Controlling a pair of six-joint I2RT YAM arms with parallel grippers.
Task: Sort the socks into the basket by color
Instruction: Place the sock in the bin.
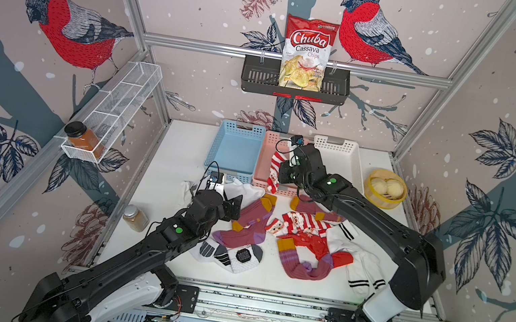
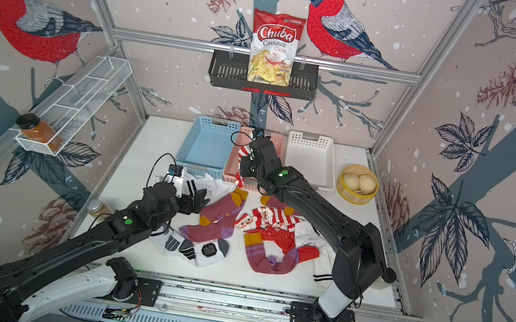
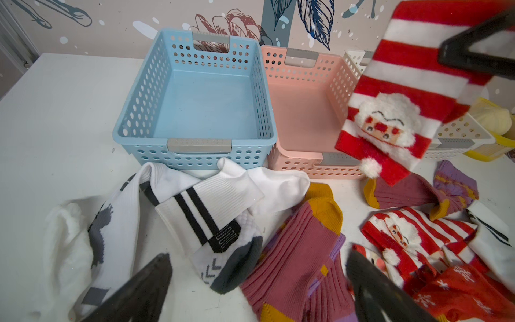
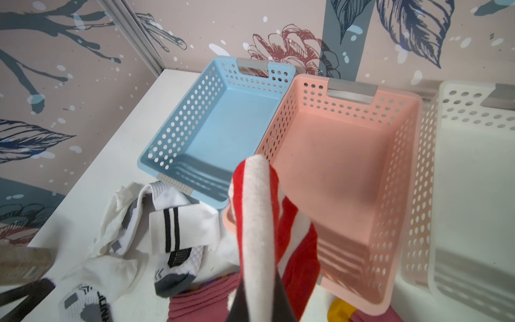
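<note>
right gripper [image 1: 281, 173] with sock [image 1: 271, 181] above basket [image 1: 261, 155]

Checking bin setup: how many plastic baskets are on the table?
3, in a row at the back of the table: blue basket left, pink basket middle, white basket right. The right arm covers part of the pink and white; none seems fully hidden.

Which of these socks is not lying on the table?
The red-and-white striped Santa sock: it hangs from the shut jaws of the right arm at the pink basket's near corner. The rest lie on the table.
</note>
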